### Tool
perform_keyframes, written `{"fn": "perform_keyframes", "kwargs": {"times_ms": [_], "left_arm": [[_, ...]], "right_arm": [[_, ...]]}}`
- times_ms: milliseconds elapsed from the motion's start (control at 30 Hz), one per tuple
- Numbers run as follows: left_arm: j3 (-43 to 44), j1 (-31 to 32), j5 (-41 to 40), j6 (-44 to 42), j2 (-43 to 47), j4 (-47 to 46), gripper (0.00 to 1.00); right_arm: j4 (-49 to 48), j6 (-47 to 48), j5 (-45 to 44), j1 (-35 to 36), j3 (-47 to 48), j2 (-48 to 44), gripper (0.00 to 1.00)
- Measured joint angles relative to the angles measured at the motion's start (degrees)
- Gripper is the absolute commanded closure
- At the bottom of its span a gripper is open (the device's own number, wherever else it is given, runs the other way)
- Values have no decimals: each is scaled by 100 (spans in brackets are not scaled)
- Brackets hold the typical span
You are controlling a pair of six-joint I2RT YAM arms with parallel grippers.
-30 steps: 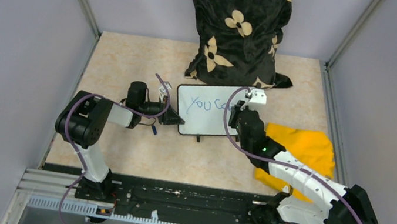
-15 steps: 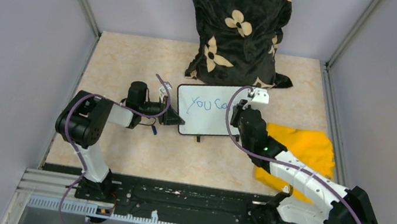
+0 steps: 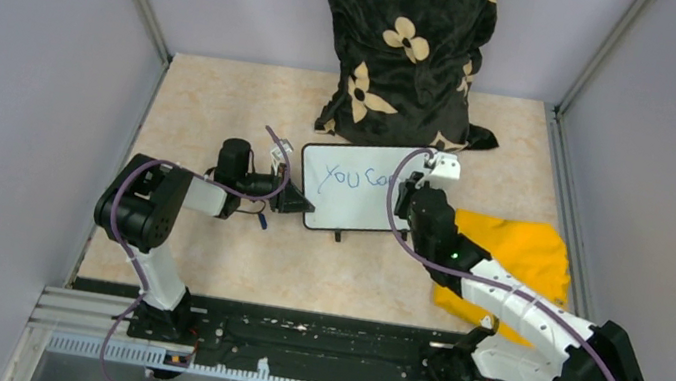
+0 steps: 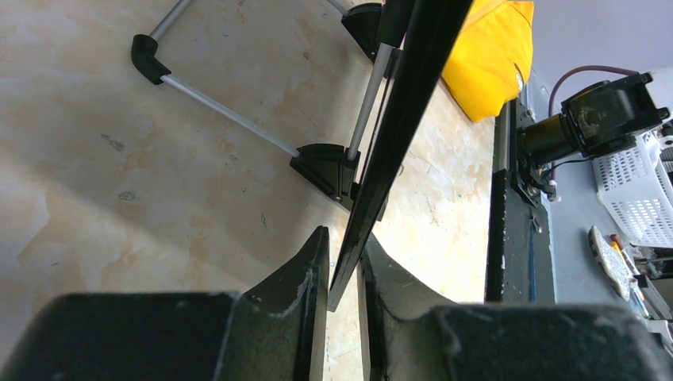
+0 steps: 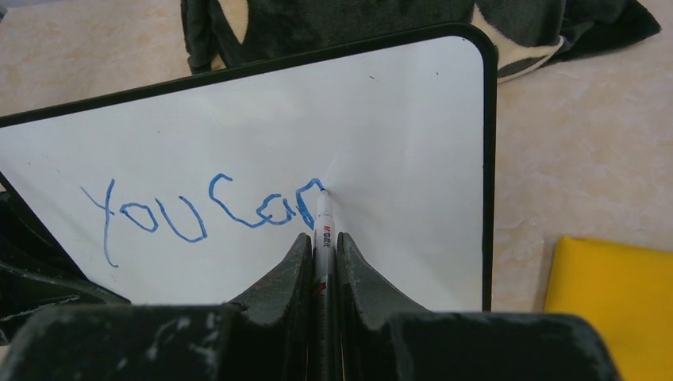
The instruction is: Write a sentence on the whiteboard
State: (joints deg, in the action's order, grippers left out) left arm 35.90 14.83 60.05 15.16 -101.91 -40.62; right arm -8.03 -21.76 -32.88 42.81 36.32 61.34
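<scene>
Seen from above, the whiteboard (image 3: 348,197) stands tilted in the middle of the desk (image 3: 226,103). It is just in front of a dark flowered bundle (image 3: 401,48), with a yellow cloth (image 3: 517,253) to its right. The left gripper (image 3: 297,202) meets the board's left edge and the right gripper (image 3: 411,196) hangs over its right part.

In the left wrist view the jaws are clenched on the board's thin black frame, near a black foot (image 4: 325,168).

In the right wrist view the jaws grasp a white marker (image 5: 324,222). Its tip touches the last letter of the sentence (image 5: 198,214), which reads "You can" in blue.
</scene>
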Motion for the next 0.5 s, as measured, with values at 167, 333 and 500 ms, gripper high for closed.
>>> {"fn": "perform_keyframes", "kwargs": {"times_ms": [167, 333, 500], "left_arm": [[0, 4, 0, -2, 0, 0, 76], [0, 9, 0, -2, 0, 2, 76], [-2, 9, 0, -4, 0, 13, 76]], "right_arm": [[74, -57, 9, -9, -138, -92, 100], [107, -125, 39, -20, -195, -133, 100], [122, -188, 87, -24, -254, -173, 100]]}}
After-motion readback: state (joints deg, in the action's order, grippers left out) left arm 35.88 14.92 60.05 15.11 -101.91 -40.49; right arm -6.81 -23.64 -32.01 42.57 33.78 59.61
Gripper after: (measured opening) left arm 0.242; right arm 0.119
